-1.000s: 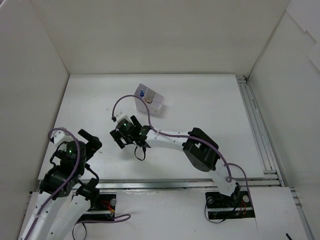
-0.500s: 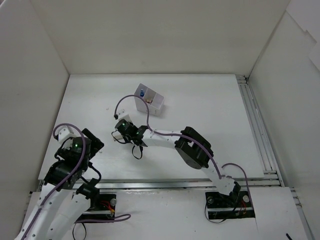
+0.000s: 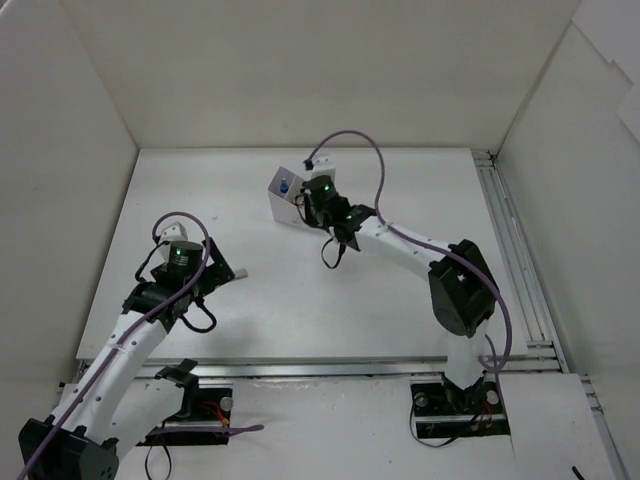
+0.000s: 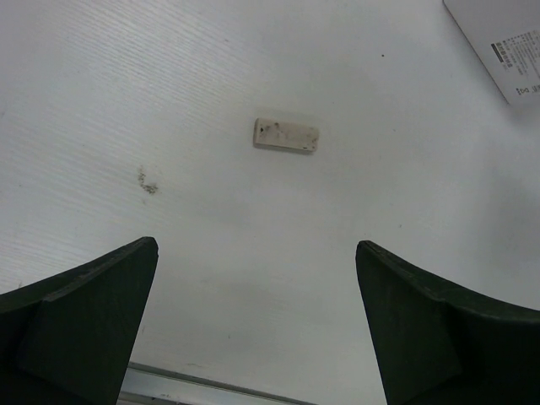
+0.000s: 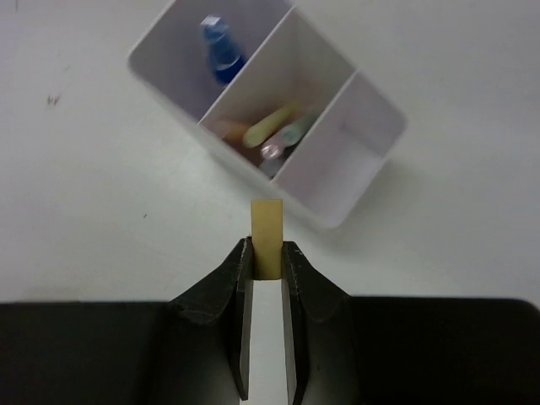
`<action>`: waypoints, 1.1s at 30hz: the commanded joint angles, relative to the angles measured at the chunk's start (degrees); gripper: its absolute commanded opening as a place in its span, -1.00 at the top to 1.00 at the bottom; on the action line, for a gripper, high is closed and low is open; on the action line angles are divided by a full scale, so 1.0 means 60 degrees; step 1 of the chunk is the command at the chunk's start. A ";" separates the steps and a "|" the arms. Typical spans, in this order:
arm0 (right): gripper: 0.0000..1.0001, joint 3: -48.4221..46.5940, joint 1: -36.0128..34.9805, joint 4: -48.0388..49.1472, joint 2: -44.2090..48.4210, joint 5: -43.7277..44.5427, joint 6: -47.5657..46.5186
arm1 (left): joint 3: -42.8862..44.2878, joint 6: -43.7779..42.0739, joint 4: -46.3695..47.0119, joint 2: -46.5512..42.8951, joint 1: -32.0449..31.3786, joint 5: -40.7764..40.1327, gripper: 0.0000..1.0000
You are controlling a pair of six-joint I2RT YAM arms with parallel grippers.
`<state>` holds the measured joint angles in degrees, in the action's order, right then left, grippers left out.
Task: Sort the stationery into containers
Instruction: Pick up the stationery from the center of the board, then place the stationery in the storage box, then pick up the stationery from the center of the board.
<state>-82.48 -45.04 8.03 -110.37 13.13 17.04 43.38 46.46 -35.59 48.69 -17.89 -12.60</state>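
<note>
In the right wrist view my right gripper (image 5: 267, 249) is shut on a short tan eraser-like block (image 5: 267, 221), which stands upright between the jaws just short of the container (image 5: 342, 156). This white box has three compartments. One end holds a small blue bottle (image 5: 221, 55), the middle holds yellow-green and other pen-like sticks (image 5: 272, 126), and the other end is bare. From above, the right gripper (image 3: 303, 203) hovers at the container (image 3: 283, 206). My left gripper (image 4: 256, 243) is open, with a small whitish block (image 4: 286, 134) lying on the table ahead of it.
White walls enclose the table on three sides. A metal rail (image 3: 515, 260) runs along the right edge and another along the front. The corner of a white box with a printed label (image 4: 502, 42) shows at the upper right of the left wrist view.
My right gripper shut on the tan block at the table's middle left, then carried it back and right to the container. My left arm swung forward and to the right, still open.
</note>
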 commanded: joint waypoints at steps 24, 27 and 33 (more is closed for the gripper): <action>-0.41 -0.1416 0.1251 -0.0330 -0.0064 -0.0913 -0.0041 | 0.0945 -0.1722 0.2153 0.3091 0.1942 0.3594 -1.00; -0.95 -0.0904 0.1149 -0.0109 0.0683 -0.0870 -0.0158 | 0.1236 -0.1956 0.2007 0.3281 0.1942 0.3433 -1.00; -0.96 0.0809 0.1017 0.0315 0.2557 -0.0475 -0.0188 | 0.1938 -0.2847 0.1831 0.4232 0.1942 0.3375 -0.97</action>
<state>-80.29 -38.37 4.49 -103.42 7.99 16.29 50.54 33.80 -25.89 72.20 -6.59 8.67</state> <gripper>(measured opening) 0.978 0.985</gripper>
